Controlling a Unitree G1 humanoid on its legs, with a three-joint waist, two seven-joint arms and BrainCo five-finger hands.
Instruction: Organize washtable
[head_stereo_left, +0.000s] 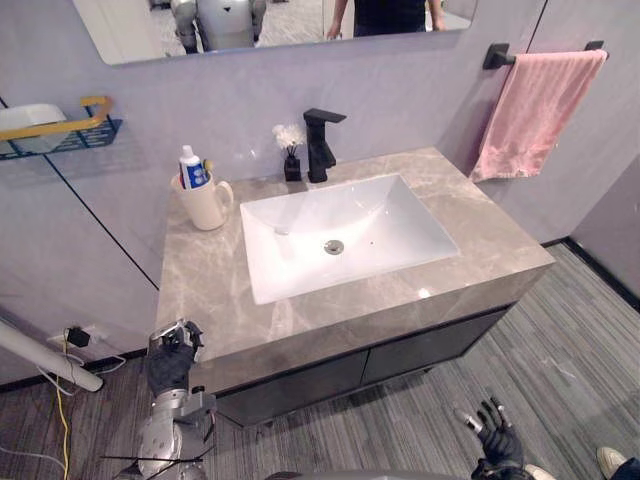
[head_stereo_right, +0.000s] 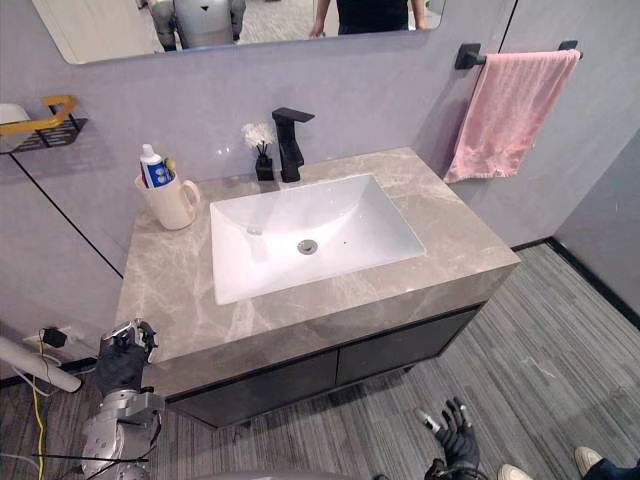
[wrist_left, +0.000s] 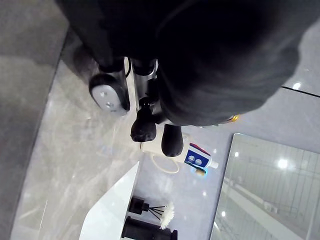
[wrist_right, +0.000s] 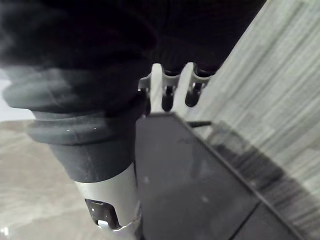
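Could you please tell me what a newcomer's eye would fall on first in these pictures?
The white sink sunk in the grey marble counter draws the eye first, with the black faucet behind it. Next comes the pink towel hanging on the wall bar at the right, then the cream mug holding toothpaste at the counter's back left.

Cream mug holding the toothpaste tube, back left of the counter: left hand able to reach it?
Probably yes. The left hand is by the grey marble counter's front left edge, with only bare countertop between it and the cream mug.
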